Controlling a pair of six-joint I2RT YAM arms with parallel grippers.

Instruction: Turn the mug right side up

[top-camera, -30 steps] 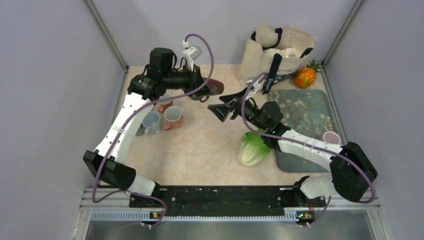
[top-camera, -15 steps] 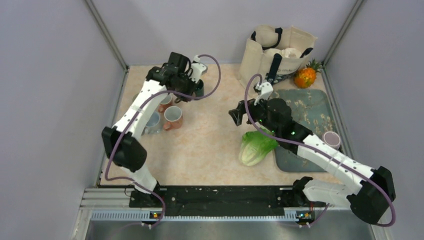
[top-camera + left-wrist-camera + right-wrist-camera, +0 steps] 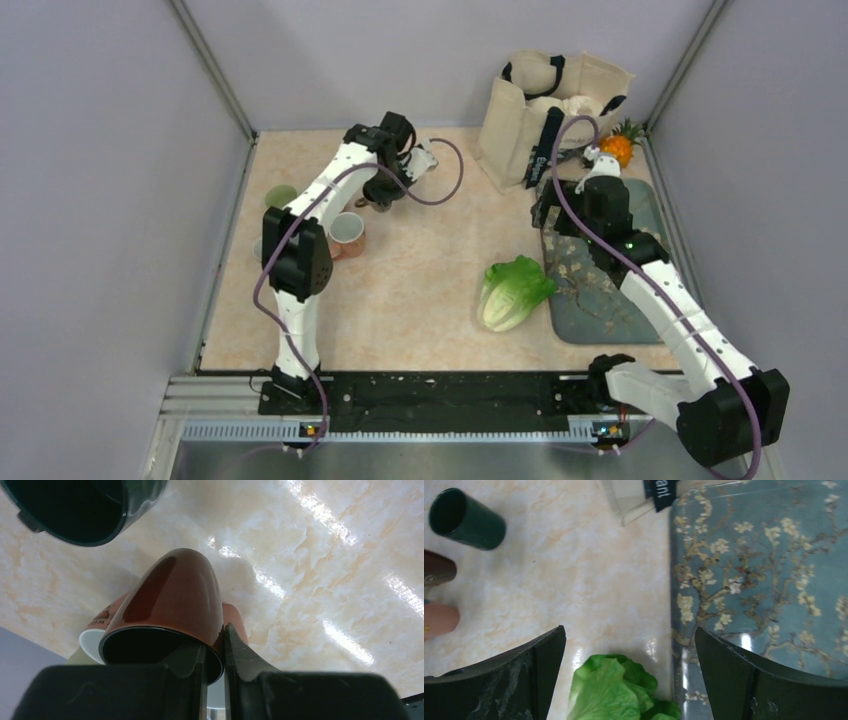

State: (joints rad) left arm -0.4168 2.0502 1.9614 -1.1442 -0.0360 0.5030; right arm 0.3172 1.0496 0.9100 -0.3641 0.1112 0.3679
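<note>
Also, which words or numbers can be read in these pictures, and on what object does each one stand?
"ant": white letters, word cut by the frame edge, on the black bag strap.
Same strap's lettering in the top view: too small to read.
Print on the pink mug behind the brown mug: too blurred.
No numbers.

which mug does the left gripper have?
The glossy dark red mug: the left gripper is shut on its rim, one finger inside. The dark green mug and pink mug are ungripped.
</note>
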